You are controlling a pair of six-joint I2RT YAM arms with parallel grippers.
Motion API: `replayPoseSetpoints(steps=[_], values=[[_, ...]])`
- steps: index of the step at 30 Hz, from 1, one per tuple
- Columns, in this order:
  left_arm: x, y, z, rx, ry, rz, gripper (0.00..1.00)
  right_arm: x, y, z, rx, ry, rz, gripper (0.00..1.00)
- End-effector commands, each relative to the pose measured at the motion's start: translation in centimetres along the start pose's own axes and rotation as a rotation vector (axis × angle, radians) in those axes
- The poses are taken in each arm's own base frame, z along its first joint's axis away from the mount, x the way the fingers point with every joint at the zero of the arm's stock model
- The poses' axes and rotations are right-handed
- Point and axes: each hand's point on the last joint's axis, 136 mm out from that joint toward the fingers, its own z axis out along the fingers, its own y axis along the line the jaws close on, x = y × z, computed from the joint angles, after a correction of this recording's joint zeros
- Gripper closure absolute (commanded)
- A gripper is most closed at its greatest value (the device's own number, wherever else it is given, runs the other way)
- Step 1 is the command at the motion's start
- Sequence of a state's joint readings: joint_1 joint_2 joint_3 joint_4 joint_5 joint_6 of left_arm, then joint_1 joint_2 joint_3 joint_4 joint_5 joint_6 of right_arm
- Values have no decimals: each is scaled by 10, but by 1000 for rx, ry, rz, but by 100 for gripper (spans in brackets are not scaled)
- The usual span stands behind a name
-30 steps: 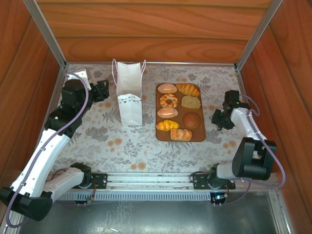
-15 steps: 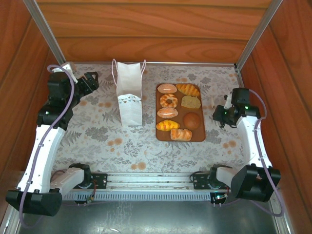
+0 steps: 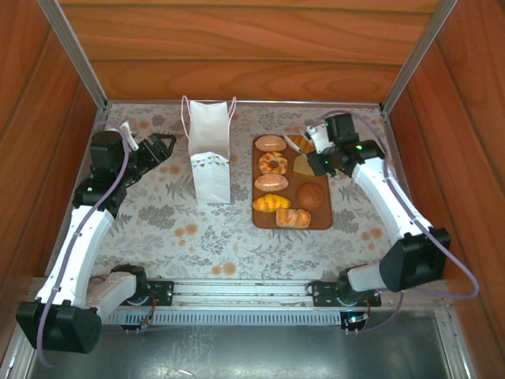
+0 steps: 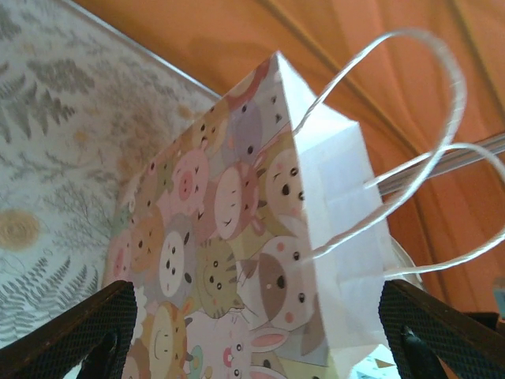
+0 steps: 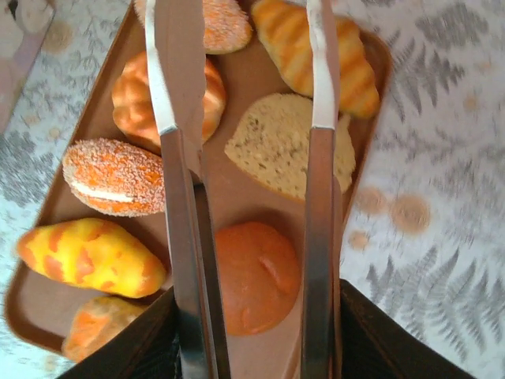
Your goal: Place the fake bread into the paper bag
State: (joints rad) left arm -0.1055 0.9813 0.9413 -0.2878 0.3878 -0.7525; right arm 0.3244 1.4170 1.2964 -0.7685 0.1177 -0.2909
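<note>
Overhead view of a table (image 3: 197,229) with a floral cover, boxed in by wooden walls. A small white paper bag (image 3: 209,158) stands upright just left of centre, its cord handles raised toward the top of the frame. Right of it, apart from it, a flat brown tray (image 3: 319,221) carries the fake bread (image 3: 272,182) in two columns, including a ringed donut (image 3: 273,163), a pale slice (image 3: 309,165) and a round dark bun (image 3: 312,195).

The left hand (image 3: 167,146) sits left of the bag, near it but not touching, pointing toward it. Its fingers are spread wide and grasp nothing. From the left wrist, the bag's cartoon-animal side lies between the two dark fingertips (image 4: 75,332).

The right hand (image 3: 306,144) hovers over the tray's upper right corner. From the right wrist, its two long metal fingers (image 5: 319,197) stand apart above the pale slice and the dark bun, grasping nothing.
</note>
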Motion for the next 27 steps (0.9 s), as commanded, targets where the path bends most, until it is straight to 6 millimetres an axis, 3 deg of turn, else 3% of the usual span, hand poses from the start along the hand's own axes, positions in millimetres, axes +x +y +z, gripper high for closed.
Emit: replayPoseSetpoints(steps=[1, 7, 13, 27], values=[[-10, -23, 0, 105, -22, -8, 15, -29, -13, 6, 124, -37, -241, 49], [-5, -27, 8, 130, 3, -7, 15, -50, -9, 40, 129, -18, -472, 47], [-2, -25, 16, 115, 17, 0, 15, -68, -5, 72, 82, -4, -543, 44], [-4, -17, 16, 59, 8, 21, 15, -79, 10, 107, -24, 15, -609, 38]])
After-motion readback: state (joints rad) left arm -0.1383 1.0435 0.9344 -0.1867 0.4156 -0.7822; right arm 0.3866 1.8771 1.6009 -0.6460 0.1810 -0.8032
